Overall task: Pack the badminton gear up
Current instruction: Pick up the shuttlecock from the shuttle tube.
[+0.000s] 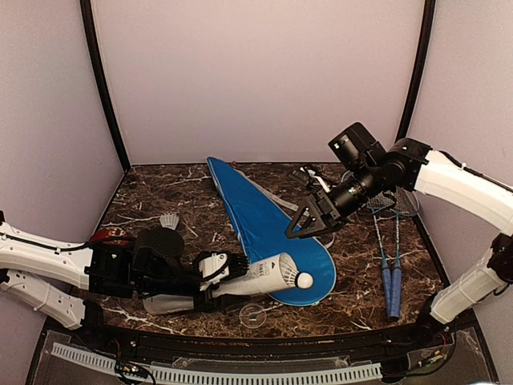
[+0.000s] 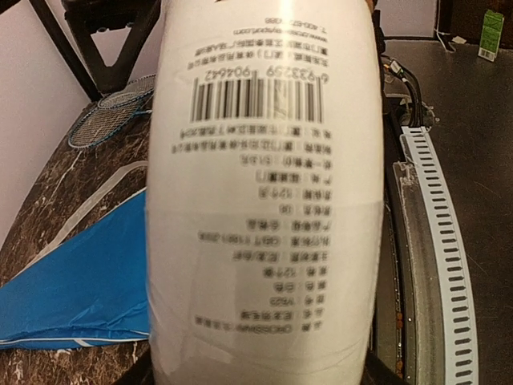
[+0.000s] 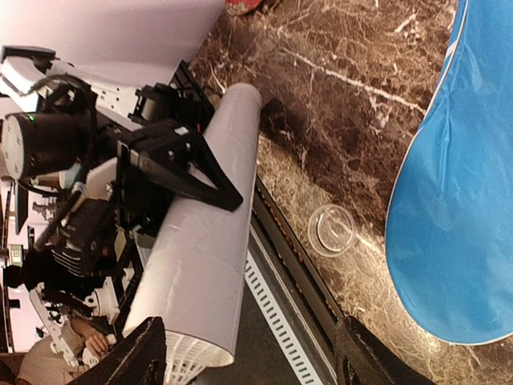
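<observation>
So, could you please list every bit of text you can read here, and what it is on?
"6 933259 904642": under the barcode on the tube, printed upside down in the left wrist view.
"CROSSWAY": lower down the tube.
The remaining small print on the tube is too blurred to read.

white tube (image 1: pixel 264 274) in left pincer (image 1: pixel 228 269), shuttlecock (image 1: pixel 301 280) at its end, over blue cover (image 1: pixel 255 215)

Pale lilac walls (image 1: pixel 256 72), black corner posts (image 1: pixel 104 88), dark marbled tabletop (image 1: pixel 160 188).
</observation>
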You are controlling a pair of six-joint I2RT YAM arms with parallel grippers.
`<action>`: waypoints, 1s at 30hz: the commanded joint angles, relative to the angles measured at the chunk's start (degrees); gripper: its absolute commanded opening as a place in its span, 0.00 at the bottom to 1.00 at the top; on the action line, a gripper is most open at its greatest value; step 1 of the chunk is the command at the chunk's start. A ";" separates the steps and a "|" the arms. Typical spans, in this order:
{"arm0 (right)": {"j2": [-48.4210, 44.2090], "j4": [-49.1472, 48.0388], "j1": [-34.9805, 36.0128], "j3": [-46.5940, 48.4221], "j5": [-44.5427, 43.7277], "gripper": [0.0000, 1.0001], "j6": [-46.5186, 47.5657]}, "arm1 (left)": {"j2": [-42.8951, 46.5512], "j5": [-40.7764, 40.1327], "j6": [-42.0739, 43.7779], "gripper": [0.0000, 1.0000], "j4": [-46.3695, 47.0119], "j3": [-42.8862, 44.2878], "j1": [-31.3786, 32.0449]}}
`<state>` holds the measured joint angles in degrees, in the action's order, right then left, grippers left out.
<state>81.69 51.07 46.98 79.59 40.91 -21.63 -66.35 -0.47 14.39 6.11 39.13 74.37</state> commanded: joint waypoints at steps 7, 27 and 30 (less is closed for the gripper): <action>-13.71 -29.00 -0.85 -8.21 -8.72 0.73 -5.40 | 1.03 1.17 -15.69 0.60 10.76 -2.41 -4.44; -21.91 -61.56 9.45 -23.68 -10.95 0.73 -5.53 | 4.72 6.08 -22.96 0.60 16.13 -3.91 -8.27; -21.43 -59.32 10.00 -23.00 -10.95 0.73 -5.53 | 4.94 7.47 -23.16 0.60 17.42 -4.44 -8.35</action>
<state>60.40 -6.44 56.12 56.21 30.55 -27.00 -62.85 4.25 -6.85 20.18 36.21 66.28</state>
